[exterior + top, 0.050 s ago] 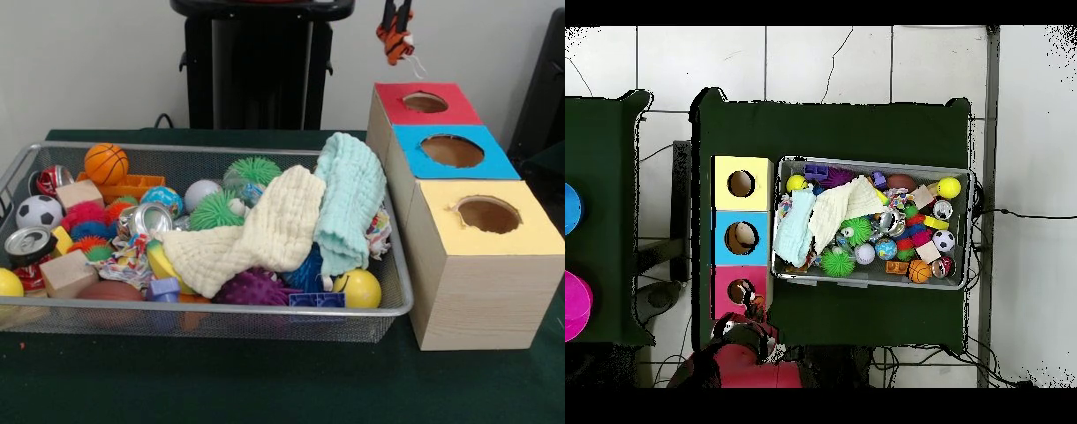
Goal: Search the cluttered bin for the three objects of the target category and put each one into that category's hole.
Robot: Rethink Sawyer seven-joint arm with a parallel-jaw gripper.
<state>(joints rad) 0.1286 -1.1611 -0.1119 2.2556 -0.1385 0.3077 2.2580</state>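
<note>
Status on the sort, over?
Gripper shut on orange striped plush toy, above red-topped box hole. Cloths cover wire bin clutter.

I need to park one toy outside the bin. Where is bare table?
Bare green table runs along the front of the wire bin and the yellow box. The bin is crowded, two cloths heaped on toys.

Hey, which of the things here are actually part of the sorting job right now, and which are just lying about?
In the job:
tool, gripping an orange, black and white striped soft toy
red-topped wooden box below it
silver wire-mesh bin

Lying about, seemingly:
cream waffle cloth
mint-green waffle cloth
small orange basketball
blue-topped wooden box
yellow-topped wooden box
</note>
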